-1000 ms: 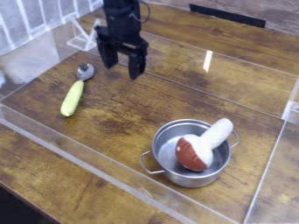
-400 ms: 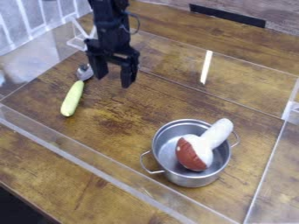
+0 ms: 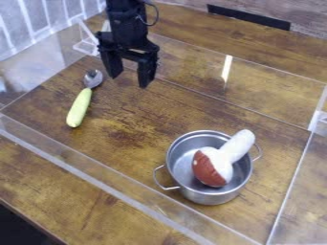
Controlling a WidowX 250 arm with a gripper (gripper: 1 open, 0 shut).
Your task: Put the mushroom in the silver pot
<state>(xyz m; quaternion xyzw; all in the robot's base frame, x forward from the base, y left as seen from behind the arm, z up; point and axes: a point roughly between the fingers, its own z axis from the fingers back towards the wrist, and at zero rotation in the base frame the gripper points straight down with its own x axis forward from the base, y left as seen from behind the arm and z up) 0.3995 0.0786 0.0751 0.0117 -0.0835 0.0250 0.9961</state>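
The mushroom, reddish-brown cap and thick cream stem, lies tilted inside the silver pot, its stem leaning over the far right rim. The pot stands on the wooden table at the lower right. My gripper hangs well away at the upper left, pointing straight down, its two black fingers spread open with nothing between them.
A spoon with a yellow-green handle lies to the left, just below the gripper. Clear acrylic walls fence the work area along the front, right and back. A white rack stands at the far left.
The gripper swung left and downward toward the spoon, then came back up and right to nearly where it started, open throughout. Mushroom and pot have not moved.
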